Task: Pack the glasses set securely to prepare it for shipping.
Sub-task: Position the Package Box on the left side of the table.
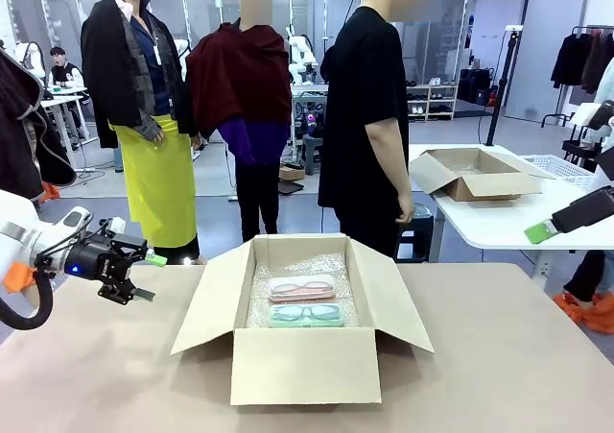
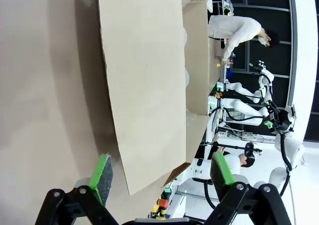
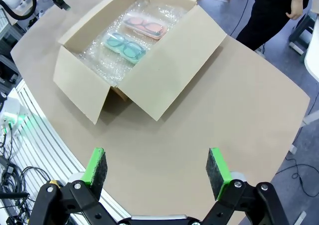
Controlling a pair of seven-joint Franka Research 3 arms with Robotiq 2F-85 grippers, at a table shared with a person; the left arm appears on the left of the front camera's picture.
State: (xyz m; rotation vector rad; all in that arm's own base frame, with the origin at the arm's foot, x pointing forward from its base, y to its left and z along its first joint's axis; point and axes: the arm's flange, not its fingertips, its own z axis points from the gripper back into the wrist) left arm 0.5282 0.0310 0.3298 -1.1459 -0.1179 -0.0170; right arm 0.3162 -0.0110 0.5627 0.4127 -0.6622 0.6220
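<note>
The left gripper (image 1: 149, 277) was seen above the left part of the bench (image 1: 499, 356), near its far edge, with its green-padded fingers (image 2: 102, 172) spread wide and nothing held between them. In the left wrist view, the left gripper (image 2: 162, 170) was pointed at the outer face of a side flap of the cardboard box (image 2: 144, 85), from which it was kept apart. The right gripper (image 3: 157, 165) was raised high over the right side of the bench, likewise spread apart and empty, and was well apart from the box. The cardboard box (image 1: 305, 366) was set in the middle of the bench, with all four flaps folded outward. Its floor was lined with bubble wrap (image 1: 259, 299). On this wrap the pink glasses case (image 1: 302, 288) and the mint green glasses case (image 1: 307, 314) were laid flat, just beside each other. The pink one was placed toward the far edge and the mint green one toward the near edge. A person (image 1: 369, 116) in black was stood just beyond the far edge, behind the box.
</note>
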